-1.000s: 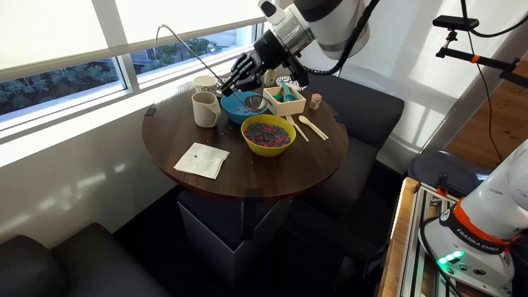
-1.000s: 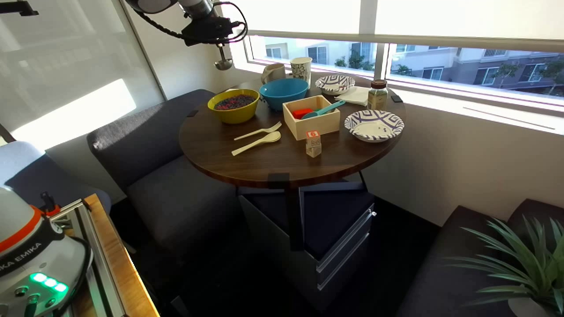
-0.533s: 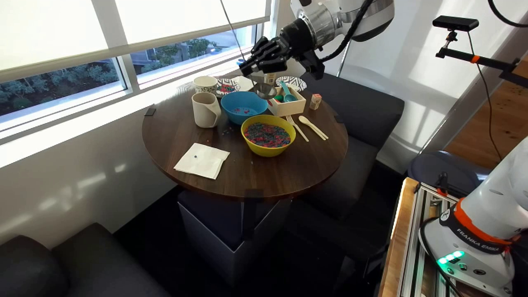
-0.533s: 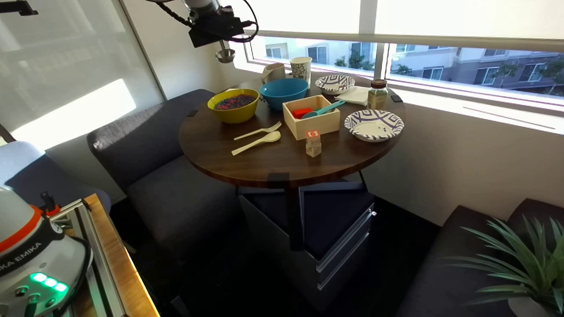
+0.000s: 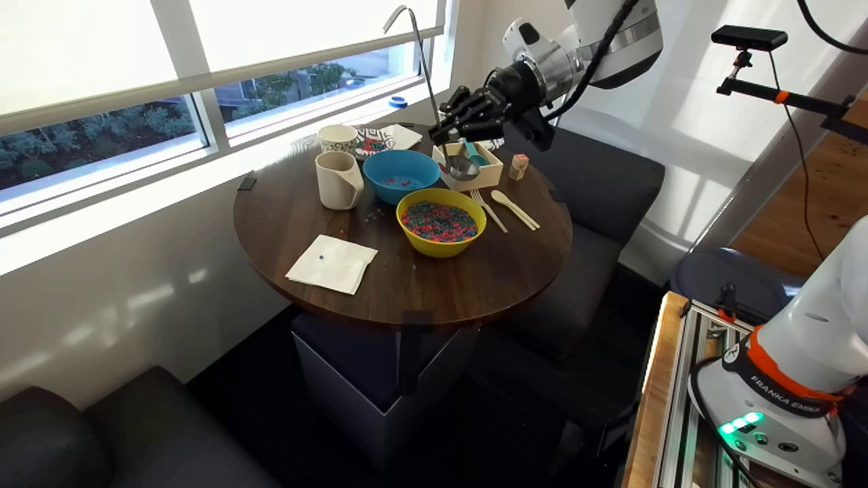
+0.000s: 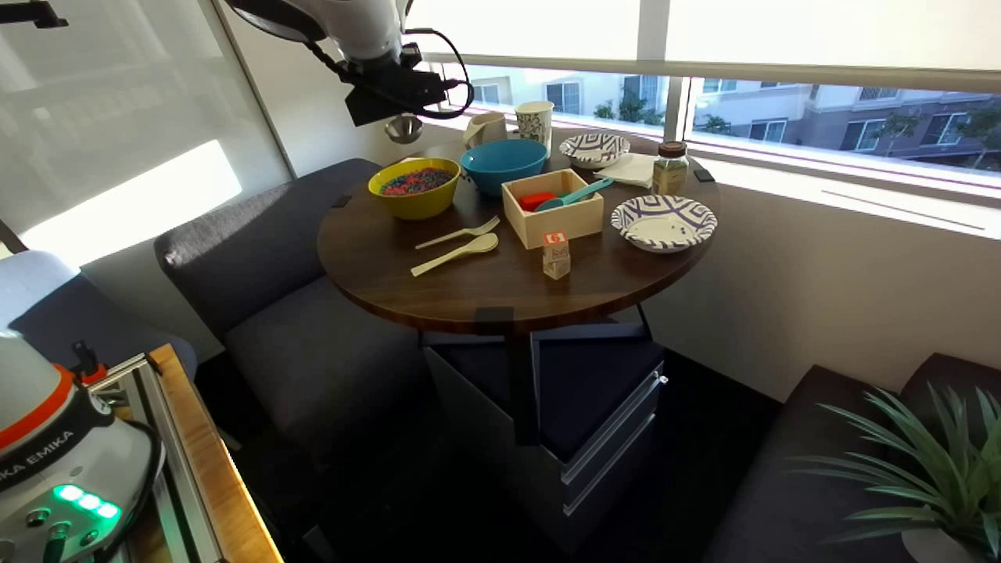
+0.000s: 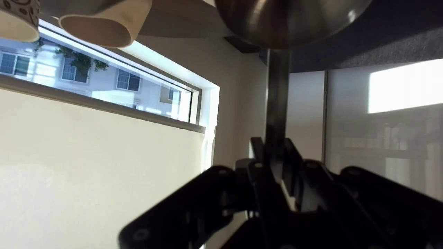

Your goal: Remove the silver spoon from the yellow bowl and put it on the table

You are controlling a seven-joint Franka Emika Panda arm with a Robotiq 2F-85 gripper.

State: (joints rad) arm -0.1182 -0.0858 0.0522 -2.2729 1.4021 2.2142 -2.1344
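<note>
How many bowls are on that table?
4. The yellow bowl, the blue bowl beside it, and, in an exterior view, a patterned paper bowl near the paper cup and another patterned paper bowl in front of the lidded jar. Others may be hidden.

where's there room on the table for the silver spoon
Nearly bare between the napkin, yellow bowl and the edge of the table; also between the yellow bowl, fork and that edge. Crowded around the blue bowl, with mug, yellow bowl and box close.

Round dark brown table carried yellow bowl, just beside blue bowl. Pale fork, pale spoon lay near open box. Mug, cup, jar, small block, two patterned bowls, white napkins also sat there.
</note>
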